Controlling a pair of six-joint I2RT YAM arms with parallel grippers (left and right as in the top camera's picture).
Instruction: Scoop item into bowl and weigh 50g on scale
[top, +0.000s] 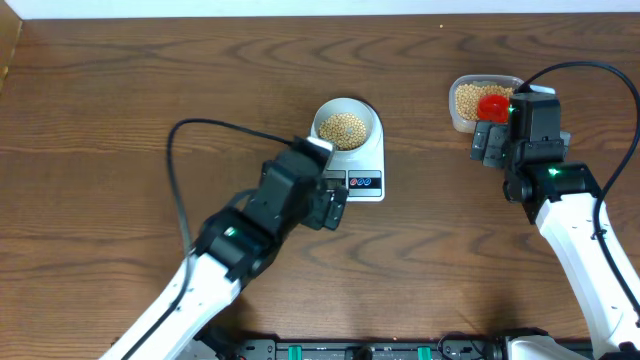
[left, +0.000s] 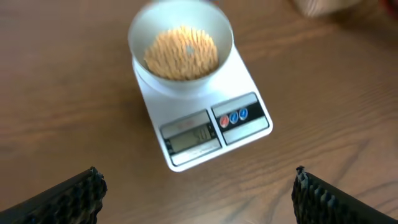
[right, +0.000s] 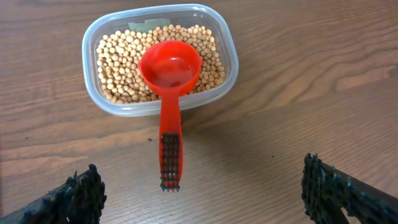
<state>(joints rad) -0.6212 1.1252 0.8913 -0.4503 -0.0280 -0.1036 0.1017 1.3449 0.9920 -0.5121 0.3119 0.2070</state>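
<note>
The pale bowl (top: 347, 124) stands on the white scale (top: 366, 183) and holds a heap of tan beans (top: 343, 127). In the left wrist view the bowl (left: 180, 46) sits on the scale (left: 205, 118), whose display shows blurred digits. My left gripper (left: 199, 190) is open and empty, just in front of the scale. A red scoop (right: 169, 74) lies empty on the beans (right: 115, 59) in the clear tub (right: 158, 56), its handle sticking out toward me. My right gripper (right: 202, 186) is open and empty, just in front of the handle end.
The clear tub (top: 483, 100) stands at the back right of the brown wooden table (top: 150, 90). A black cable (top: 175, 170) loops above the left arm. Another cable runs off the right arm to the table's right edge.
</note>
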